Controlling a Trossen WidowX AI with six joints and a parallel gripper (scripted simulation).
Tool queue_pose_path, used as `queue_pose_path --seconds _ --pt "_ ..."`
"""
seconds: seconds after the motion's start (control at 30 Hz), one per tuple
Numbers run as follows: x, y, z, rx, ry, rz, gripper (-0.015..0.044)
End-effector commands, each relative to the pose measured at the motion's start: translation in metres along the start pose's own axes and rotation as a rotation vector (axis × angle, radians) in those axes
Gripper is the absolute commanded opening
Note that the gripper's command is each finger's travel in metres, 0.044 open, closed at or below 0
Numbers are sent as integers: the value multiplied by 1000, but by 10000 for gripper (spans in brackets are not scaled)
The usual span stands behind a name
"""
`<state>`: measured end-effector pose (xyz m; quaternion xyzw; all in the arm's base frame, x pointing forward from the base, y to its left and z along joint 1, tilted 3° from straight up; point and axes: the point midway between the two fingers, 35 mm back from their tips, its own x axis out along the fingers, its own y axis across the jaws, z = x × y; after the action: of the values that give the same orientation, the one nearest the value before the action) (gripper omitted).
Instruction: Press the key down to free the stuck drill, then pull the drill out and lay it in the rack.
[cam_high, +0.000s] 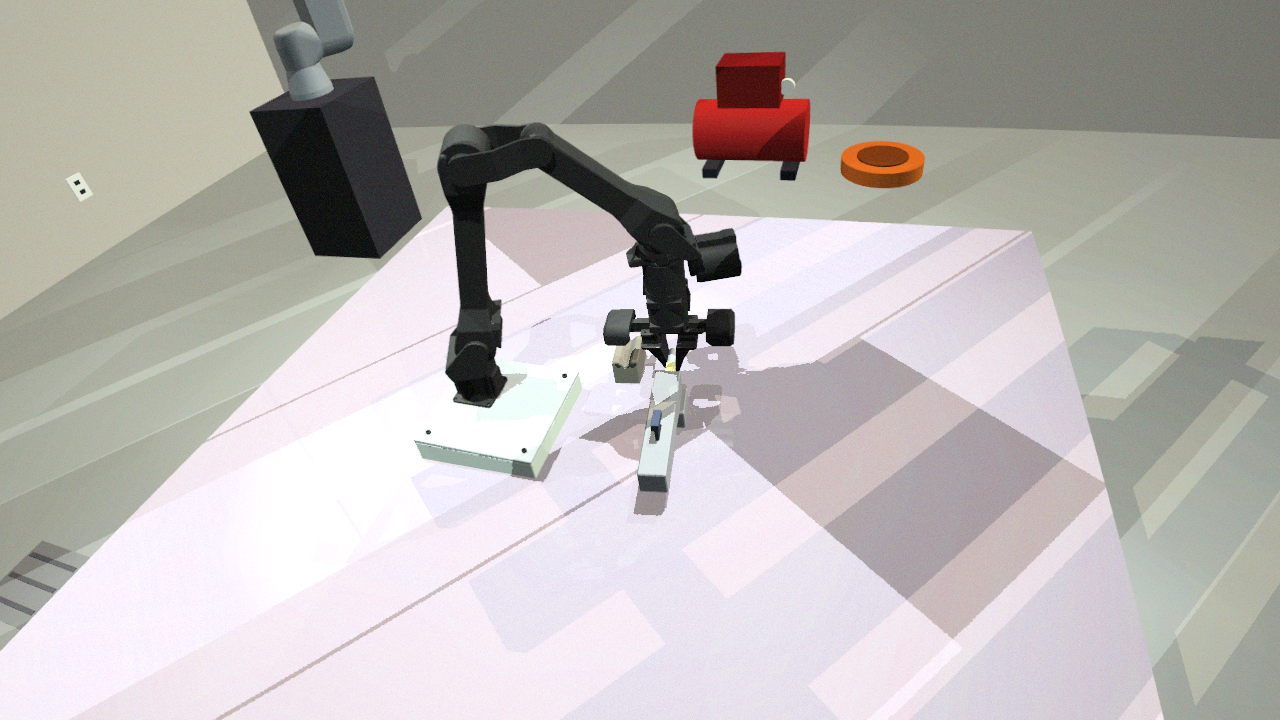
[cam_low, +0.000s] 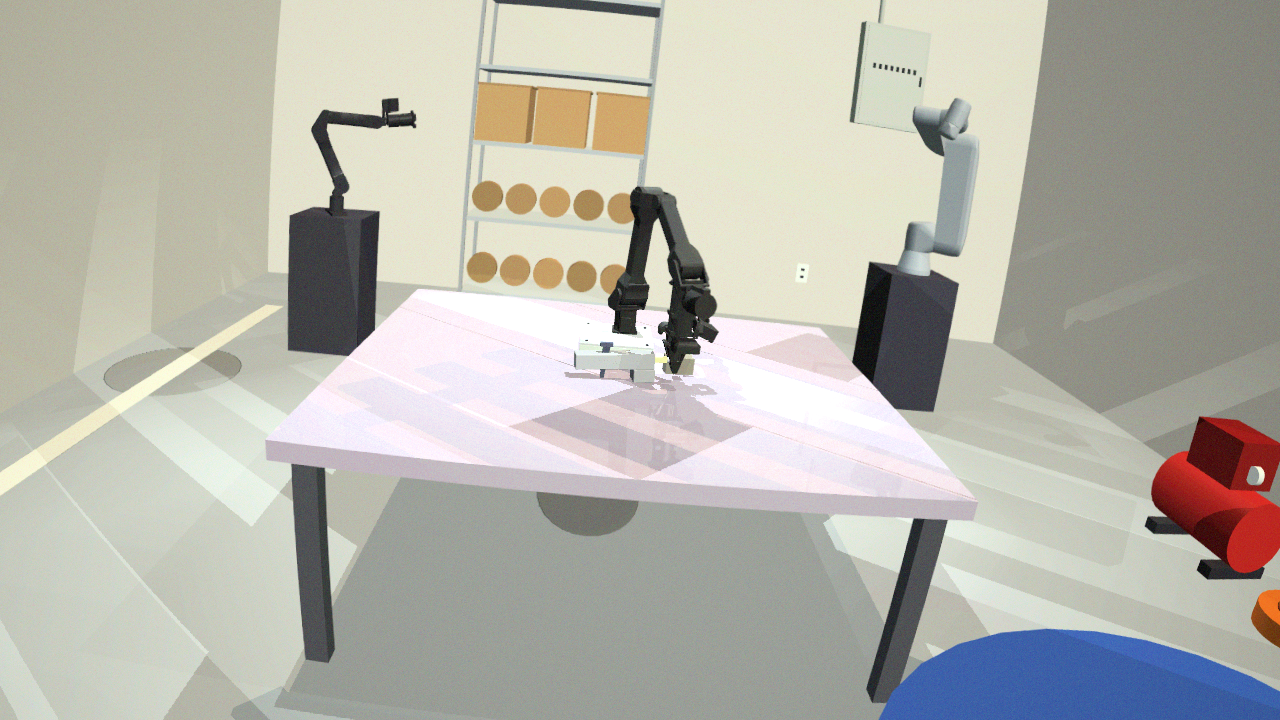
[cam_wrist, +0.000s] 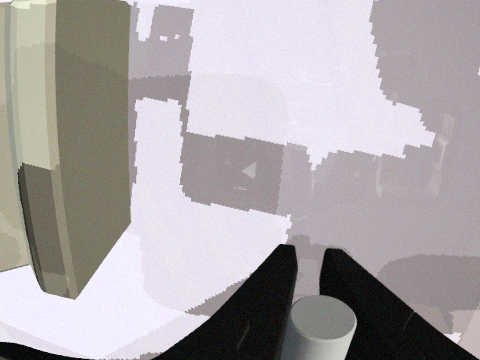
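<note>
My gripper (cam_high: 667, 360) (cam_low: 676, 356) (cam_wrist: 307, 262) is shut on the drill (cam_wrist: 319, 347), a pale grey cylinder that sticks out between the black fingers in the wrist view. The drill's end meets the near end of a long pale housing block (cam_high: 658, 447) (cam_low: 614, 357) that lies on the table. A small dark key (cam_high: 656, 426) (cam_low: 606, 344) stands on top of the block. The beige rack (cam_high: 625, 361) (cam_wrist: 74, 140) stands just left of the gripper, close to the fingers.
The arm's white base plate (cam_high: 528, 438) lies left of the block. Off the table stand a black pedestal (cam_high: 335, 170), a red compressor (cam_high: 751, 125) and an orange ring (cam_high: 881, 163). The table's edge (cam_low: 617, 479) is far from the gripper.
</note>
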<state>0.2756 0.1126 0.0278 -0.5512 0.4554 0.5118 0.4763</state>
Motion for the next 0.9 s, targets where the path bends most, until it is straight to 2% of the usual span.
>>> queue_pose_path --seconds 0.0,0.3,0.87 --pt "-1 -1 6 5 -2 0 0" --pt "-2 -2 21 5 -3 0 0" --pt "1 0 10 5 -2 0 440"
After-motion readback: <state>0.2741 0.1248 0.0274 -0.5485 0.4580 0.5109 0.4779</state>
